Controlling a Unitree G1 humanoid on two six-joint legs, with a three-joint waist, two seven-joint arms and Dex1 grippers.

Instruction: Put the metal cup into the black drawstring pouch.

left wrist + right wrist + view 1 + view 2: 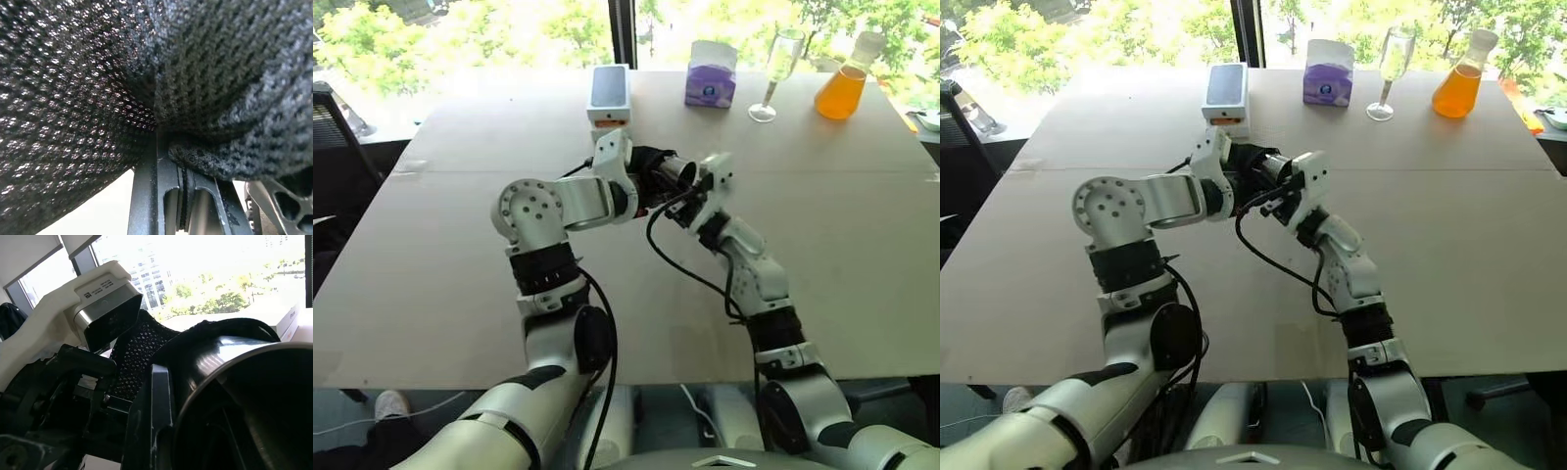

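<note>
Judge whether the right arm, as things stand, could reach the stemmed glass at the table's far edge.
Probably not right now. The right pincer is shut on the metal cup, pushed against the black drawstring pouch that the left pincer grips. The stemmed glass stands far beyond; nothing lies between, but the pincer is occupied.

A: Surface? Big pale beige table (pixel 862 274), a seam running across it.
B: Behind it, windows with a dark mullion (pixel 624 29), bright daylight, green trees (pixel 372 39) outside.
A: Far edge of the table: white box (pixel 609 93), purple tissue box (pixel 711 73), stemmed glass (pixel 779 70), flask of orange liquid (pixel 847 83).
B: Black chair (pixel 331 147) at left.
</note>
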